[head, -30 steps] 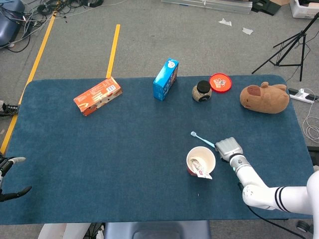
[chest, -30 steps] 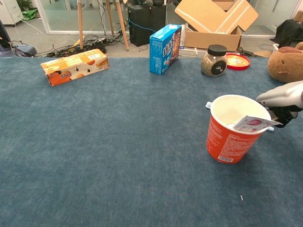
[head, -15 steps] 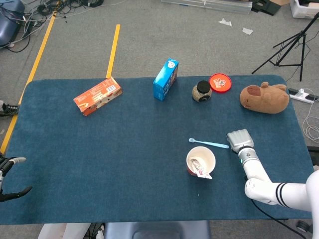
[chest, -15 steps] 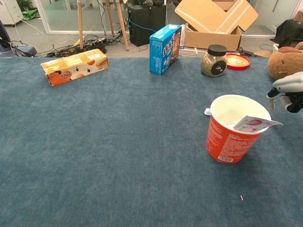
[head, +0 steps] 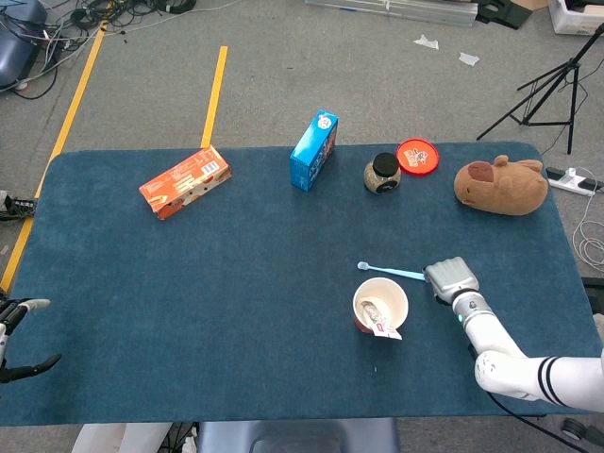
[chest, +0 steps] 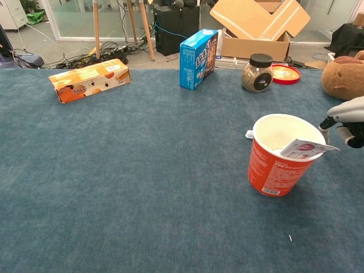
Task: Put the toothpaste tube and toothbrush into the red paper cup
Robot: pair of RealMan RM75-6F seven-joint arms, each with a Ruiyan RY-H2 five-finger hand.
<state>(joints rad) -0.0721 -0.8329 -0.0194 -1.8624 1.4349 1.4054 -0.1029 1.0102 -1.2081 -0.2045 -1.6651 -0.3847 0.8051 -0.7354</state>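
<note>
Lowest in the head view, at the bottom left edge, the dark left hand (head: 17, 340) reaches in over the left edge of the blue cloth-covered counter (head: 189, 311), its fingers apart and holding nothing. In the lower middle of the frame stands the red paper cup with a white inside (head: 380, 305), and the white toothpaste tube with a red-printed crimped end (head: 380, 321) is already inside it, its flat end poking over the near rim; that half of the task looks done. Just behind the cup, lying flat on the counter, is the pale blue plastic toothbrush (head: 391, 272), its head pointing left and its handle end reaching the grey right hand (head: 450, 280) right of the cup. Whether those fingers hold the handle or merely touch it cannot be told; the chest view shows them only at the frame's right edge. The toothbrush is not yet in the cup, so lifting it and dropping it in is what remains.
</note>
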